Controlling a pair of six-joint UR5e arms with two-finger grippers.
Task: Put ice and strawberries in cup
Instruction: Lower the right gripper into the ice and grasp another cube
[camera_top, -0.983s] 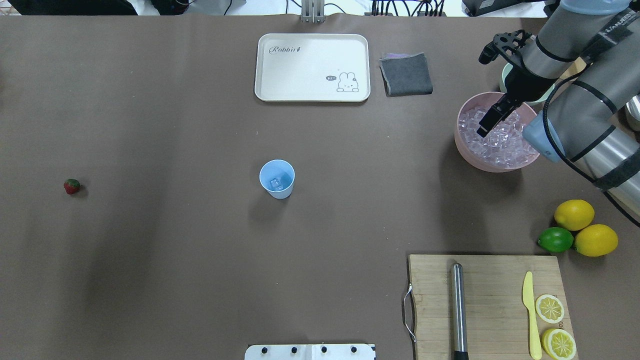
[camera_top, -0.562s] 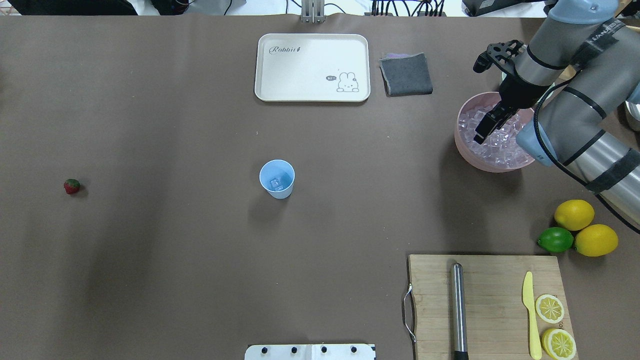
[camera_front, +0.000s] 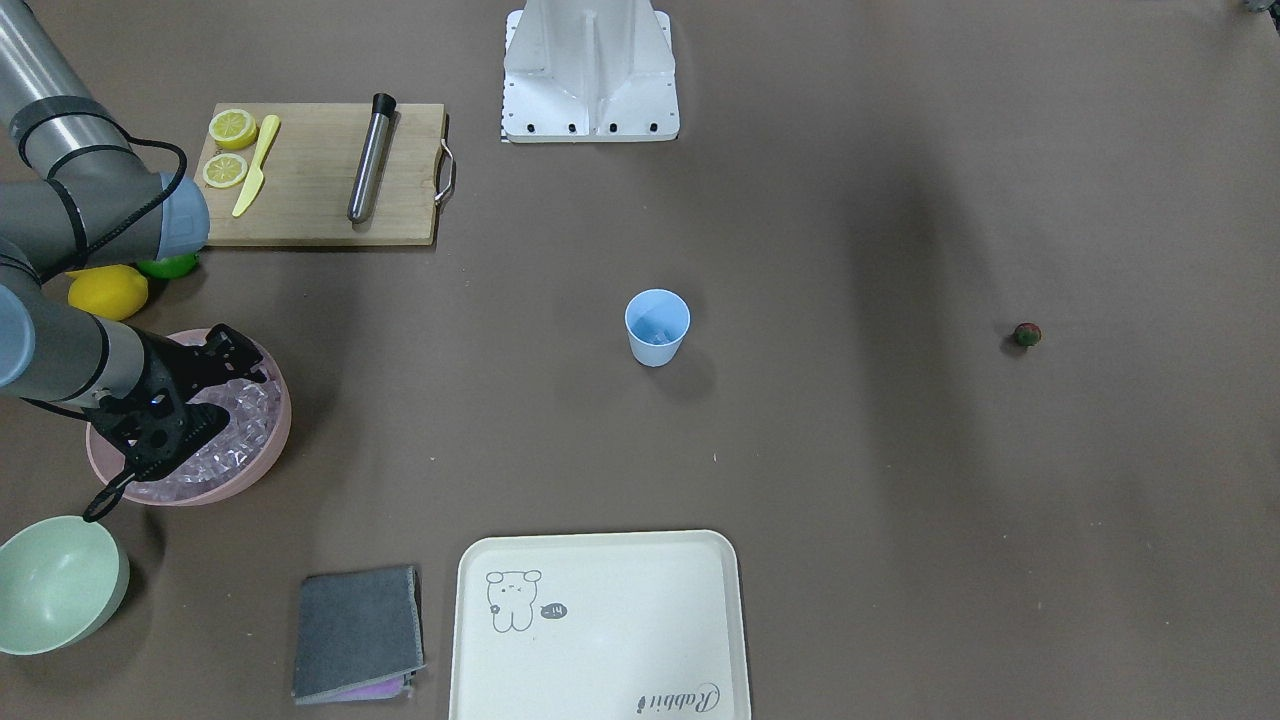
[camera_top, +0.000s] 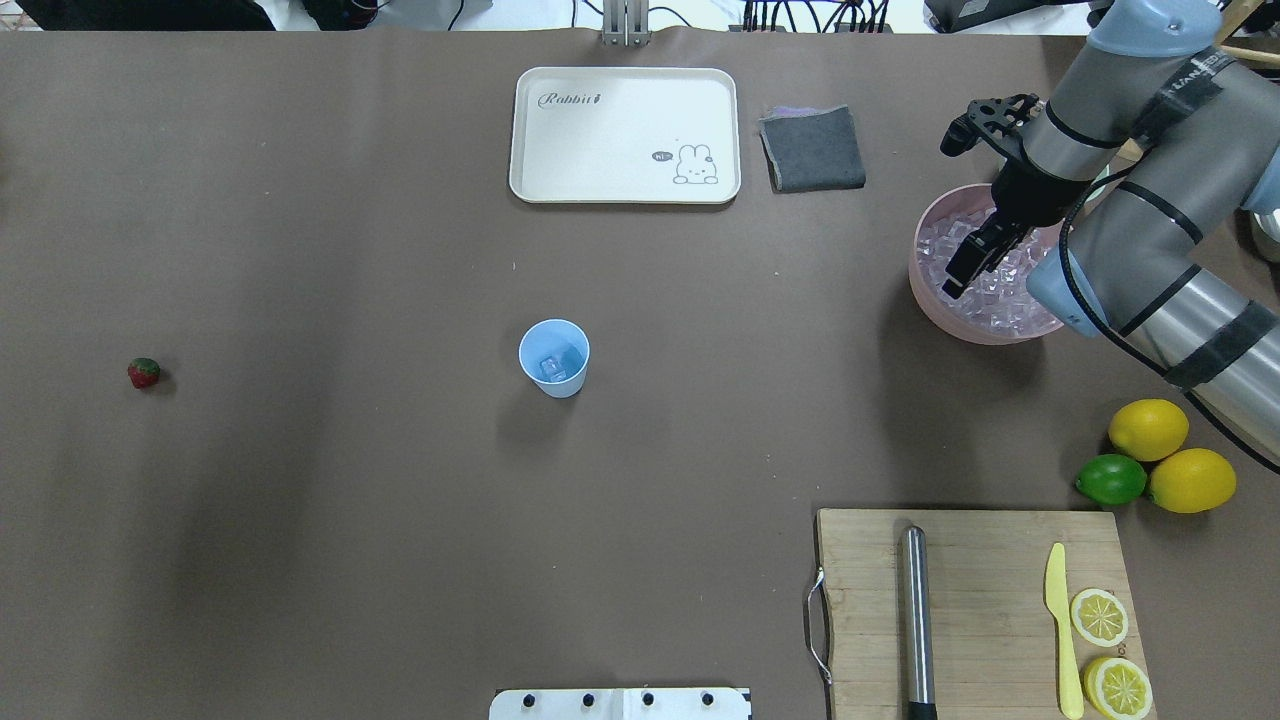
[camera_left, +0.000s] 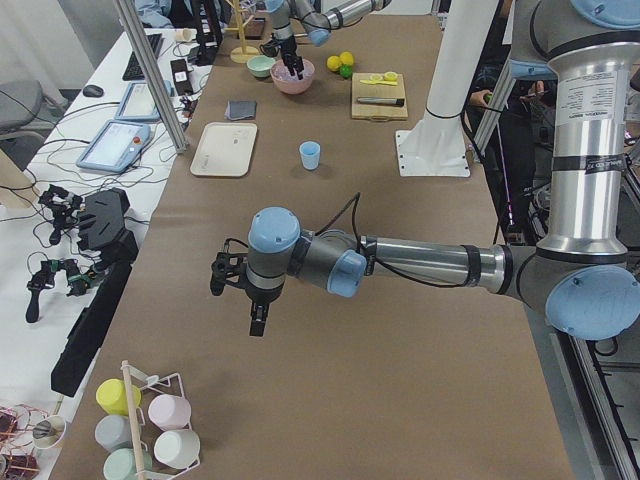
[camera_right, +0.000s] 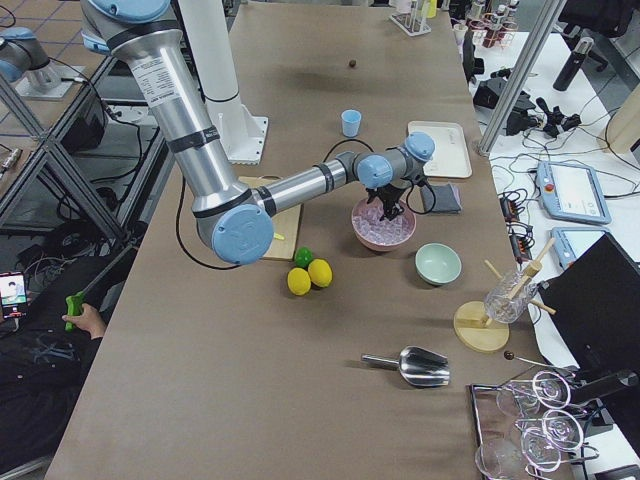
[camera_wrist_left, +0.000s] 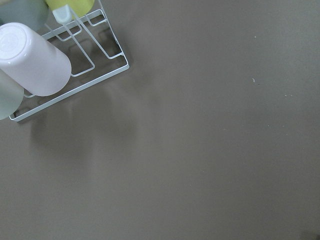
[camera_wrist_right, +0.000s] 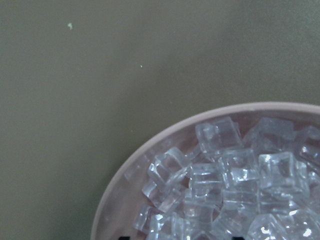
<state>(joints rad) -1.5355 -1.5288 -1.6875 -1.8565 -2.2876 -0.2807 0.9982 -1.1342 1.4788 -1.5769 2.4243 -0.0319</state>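
Observation:
The light blue cup (camera_top: 553, 358) stands upright mid-table, with one ice cube (camera_top: 551, 368) inside. The strawberry (camera_top: 144, 372) lies alone at the far left. The pink bowl (camera_top: 925, 300) at the right is full of ice (camera_wrist_right: 235, 180). My right gripper (camera_top: 956, 284) hangs tilted over the left part of that bowl, just above the ice. Its tips show apart at the bottom edge of the right wrist view, with nothing between them. My left gripper (camera_left: 257, 325) shows only in the exterior left view, above bare table near a cup rack. I cannot tell whether it is open or shut.
A white tray (camera_top: 625, 135) and a grey cloth (camera_top: 812, 148) lie at the back. A cutting board (camera_top: 975, 610) with a steel rod, a yellow knife and lemon slices lies front right. Two lemons and a lime (camera_top: 1110, 480) sit beside it. A green bowl (camera_front: 55, 585) stands by the pink bowl.
My right arm has swung a little. Its gripper has shifted slightly left and nearer over the ice bowl. The cup and strawberry have not moved.

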